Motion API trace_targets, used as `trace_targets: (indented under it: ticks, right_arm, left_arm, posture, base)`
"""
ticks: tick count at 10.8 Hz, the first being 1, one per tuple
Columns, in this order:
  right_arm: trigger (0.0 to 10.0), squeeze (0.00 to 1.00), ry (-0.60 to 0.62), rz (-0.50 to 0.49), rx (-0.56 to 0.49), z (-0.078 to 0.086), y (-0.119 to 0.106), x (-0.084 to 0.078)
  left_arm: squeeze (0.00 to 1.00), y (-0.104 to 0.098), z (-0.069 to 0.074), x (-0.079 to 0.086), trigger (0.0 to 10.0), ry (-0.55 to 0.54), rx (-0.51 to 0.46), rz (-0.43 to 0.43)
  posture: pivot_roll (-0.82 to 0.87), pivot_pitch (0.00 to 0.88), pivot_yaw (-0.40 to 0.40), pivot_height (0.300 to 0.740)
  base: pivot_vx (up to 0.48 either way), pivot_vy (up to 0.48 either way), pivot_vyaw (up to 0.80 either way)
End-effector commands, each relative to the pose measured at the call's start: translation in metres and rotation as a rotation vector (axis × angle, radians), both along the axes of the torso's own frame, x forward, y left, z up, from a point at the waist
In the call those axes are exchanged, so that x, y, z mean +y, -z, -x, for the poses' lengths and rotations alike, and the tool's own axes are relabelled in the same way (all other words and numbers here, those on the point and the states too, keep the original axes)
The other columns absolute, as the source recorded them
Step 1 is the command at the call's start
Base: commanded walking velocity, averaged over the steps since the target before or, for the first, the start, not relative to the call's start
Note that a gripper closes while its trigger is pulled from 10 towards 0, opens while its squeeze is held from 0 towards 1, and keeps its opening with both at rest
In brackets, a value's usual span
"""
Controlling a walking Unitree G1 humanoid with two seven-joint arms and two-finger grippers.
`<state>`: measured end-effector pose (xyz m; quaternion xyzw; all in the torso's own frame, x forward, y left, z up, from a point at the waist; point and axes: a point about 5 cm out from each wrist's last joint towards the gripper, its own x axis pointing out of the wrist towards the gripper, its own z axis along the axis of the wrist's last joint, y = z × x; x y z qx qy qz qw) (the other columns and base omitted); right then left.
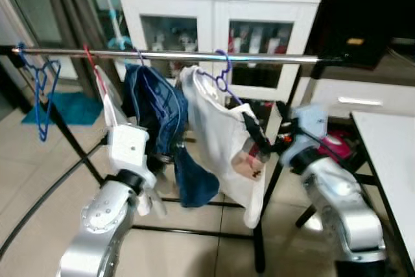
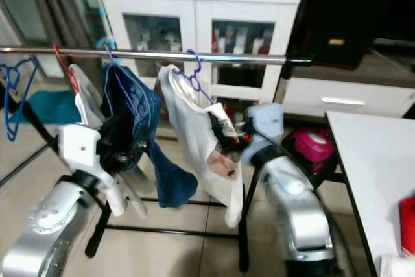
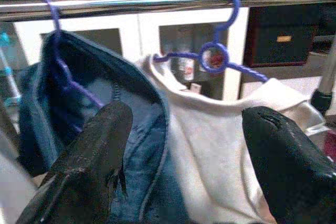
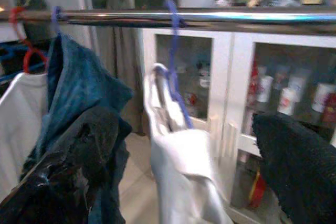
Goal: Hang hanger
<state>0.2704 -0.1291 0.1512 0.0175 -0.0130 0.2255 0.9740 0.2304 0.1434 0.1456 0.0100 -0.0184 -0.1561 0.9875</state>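
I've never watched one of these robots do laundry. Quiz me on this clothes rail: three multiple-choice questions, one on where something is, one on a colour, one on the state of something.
1. Where does the empty blue hanger hang?
A. At the rail's far left end
B. Between the two garments
C. On the cabinet door

2. What colour is the hanger that carries the white shirt?
A. Red
B. Purple
C. Green

3. How do the fingers of the left gripper stand?
A. Shut on the rail
C. Shut on the blue garment
B. Spread apart, holding nothing

Answers: 1 A, it hangs alone at the left end of the metal rail, beyond the red hanger. 2 B, its purple hook sits over the rail above the shirt's collar. 3 B, the left wrist view shows both fingers wide apart with the blue garment and shirt beyond them.
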Motion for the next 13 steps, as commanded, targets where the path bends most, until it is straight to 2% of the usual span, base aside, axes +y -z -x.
trace_targets:
  ticks: [1, 3, 4, 5, 6, 8, 10, 12, 13]
  right_arm:
    - [10.0, 0.00, -0.044, 0.017, -0.016, -0.002, -0.004, 0.010]
    - [10.0, 0.00, -0.079, 0.040, -0.031, -0.004, -0.007, 0.013]
    - [10.0, 0.00, -0.033, 0.009, 0.000, -0.010, -0.008, 0.006]
    - [10.0, 0.00, -0.025, 0.012, -0.012, -0.016, -0.013, 0.005]
    - [10.0, 0.00, -0.006, -0.017, -0.004, -0.020, -0.012, 0.005]
    - [10.0, 0.00, 0.052, -0.021, 0.027, -0.010, -0.007, 0.002]
    - [10.0, 0.00, 0.096, -0.006, 0.077, -0.003, 0.003, -0.007]
    - [10.0, 0.00, 0.135, -0.031, 0.068, -0.006, -0.002, -0.015]
    - [10.0, 0.00, 0.086, 0.021, 0.060, -0.006, -0.004, -0.012]
  left_arm:
    - [0.00, -0.002, 0.002, 0.006, 10.0, -0.029, -0.004, -0.003]
    - [0.00, -0.002, 0.007, 0.006, 10.0, -0.025, 0.007, -0.019]
    - [0.00, -0.004, 0.010, 0.003, 10.0, 0.013, 0.016, -0.036]
    - [0.00, -0.008, 0.010, 0.002, 10.0, 0.054, 0.017, -0.044]
    - [0.00, -0.009, 0.007, 0.005, 10.0, 0.050, 0.019, -0.037]
    - [0.00, -0.007, -0.002, 0.010, 10.0, -0.019, 0.027, -0.025]
    - [0.00, -0.002, -0.003, 0.004, 10.0, -0.011, 0.052, -0.008]
    - [0.00, -0.001, -0.004, 0.001, 10.0, -0.003, 0.057, -0.007]
    - [0.00, -0.001, -0.003, 0.000, 10.0, 0.001, 0.057, -0.015]
  posture:
    - [-0.06, 0.000, 0.018, 0.740]
    - [-0.04, 0.000, 0.003, 0.740]
    - [-0.03, 0.000, -0.004, 0.740]
    - [-0.03, 0.000, -0.004, 0.740]
    - [-0.03, 0.000, 0.010, 0.740]
    - [-0.07, 0.000, 0.027, 0.740]
    - [-0.09, 0.000, 0.035, 0.740]
    - [-0.09, 0.000, 0.029, 0.740]
    - [-0.09, 0.000, 0.022, 0.740]
  base:
    - [0.000, 0.000, 0.00]
    - [0.000, 0.000, 0.80]
    - [0.000, 0.000, 0.00]
    - [0.000, 0.000, 0.00]
    - [0.000, 0.000, 0.00]
    - [0.000, 0.000, 0.00]
    - [0.268, 0.000, -0.80]
    - [0.317, 0.000, 0.00]
    - [0.330, 0.000, 0.00]
